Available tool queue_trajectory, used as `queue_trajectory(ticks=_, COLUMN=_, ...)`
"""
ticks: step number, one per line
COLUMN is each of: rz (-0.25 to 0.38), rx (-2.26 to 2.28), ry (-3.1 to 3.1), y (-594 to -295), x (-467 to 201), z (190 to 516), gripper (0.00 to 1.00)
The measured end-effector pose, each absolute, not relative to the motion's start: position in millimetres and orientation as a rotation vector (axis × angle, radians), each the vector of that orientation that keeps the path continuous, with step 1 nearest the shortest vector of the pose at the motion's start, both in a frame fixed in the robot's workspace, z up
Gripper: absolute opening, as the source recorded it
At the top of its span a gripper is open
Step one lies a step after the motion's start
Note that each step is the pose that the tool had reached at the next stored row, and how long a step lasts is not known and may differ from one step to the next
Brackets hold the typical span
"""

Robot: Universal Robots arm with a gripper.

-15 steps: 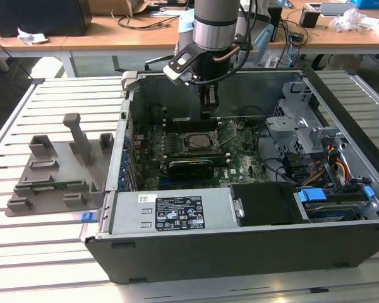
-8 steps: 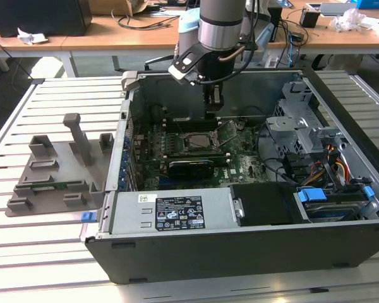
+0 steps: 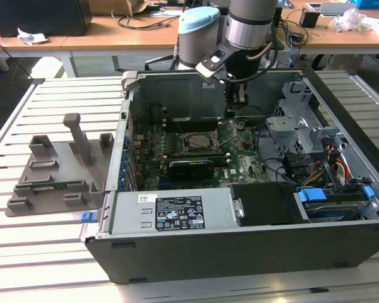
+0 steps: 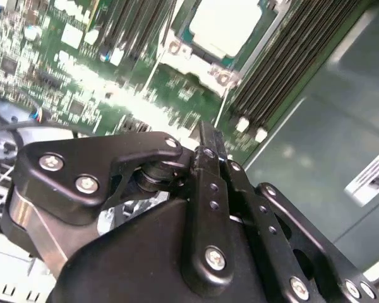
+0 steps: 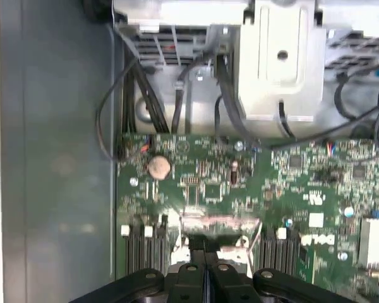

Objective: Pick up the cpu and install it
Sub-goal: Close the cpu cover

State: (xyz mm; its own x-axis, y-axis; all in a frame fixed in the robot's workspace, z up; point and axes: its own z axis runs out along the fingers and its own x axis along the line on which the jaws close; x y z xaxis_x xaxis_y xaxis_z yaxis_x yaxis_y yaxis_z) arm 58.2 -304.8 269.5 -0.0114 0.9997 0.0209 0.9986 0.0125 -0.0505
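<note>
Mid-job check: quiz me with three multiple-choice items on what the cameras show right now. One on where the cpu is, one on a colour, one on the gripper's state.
1. Where does the cpu lie?
A. on the grey tray
B. in the socket on the motherboard
C. held in mid-air

2. What colour is the motherboard?
A. green
B. blue
C. red

3. How does the gripper stand?
A. wide open
B. half open
C. shut, fingers together

Answers:
1 B: in the second wrist view the cpu is a pale silver square inside the socket's metal frame.
2 A: the board is green in both wrist views.
3 C: in the first wrist view the fingers meet with only a thin line between them and nothing held.
</note>
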Motion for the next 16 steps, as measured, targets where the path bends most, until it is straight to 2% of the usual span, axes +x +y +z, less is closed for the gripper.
queue_trajectory(ticks=7, rz=0.082, rx=-2.161, ry=-2.206, y=-305, x=88, z=265, gripper=0.11)
queue_trajectory(ticks=16, rz=0.092, rx=-2.128, ry=-2.235, y=-305, x=92, z=244, gripper=0.11)
